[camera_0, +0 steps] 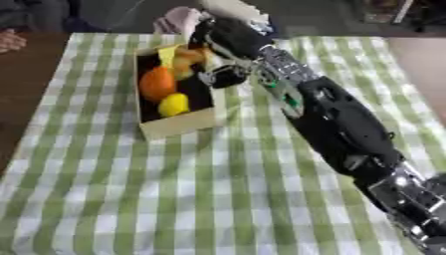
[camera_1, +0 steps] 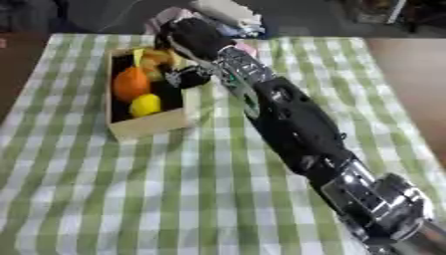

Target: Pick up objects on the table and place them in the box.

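Note:
A shallow cardboard box (camera_0: 178, 124) stands on the checked cloth at the far left of centre. Inside lie an orange round fruit (camera_0: 157, 83), a yellow lemon (camera_0: 173, 104) in front of it, and a yellow piece at the far end; my right hand holds an orange-yellow thing above the box. My right arm (camera_0: 340, 124) stretches from the lower right corner up to the box. My right hand (camera_0: 231, 40) hovers over the box's far right corner with its back toward the camera, so what lies under it is hidden. The left hand does not show.
A green and white checked cloth (camera_0: 174, 189) covers the table, with bare brown wood (camera_0: 22, 94) along its left side. Pink and white things (camera_0: 178, 20) lie just past the far edge behind the box.

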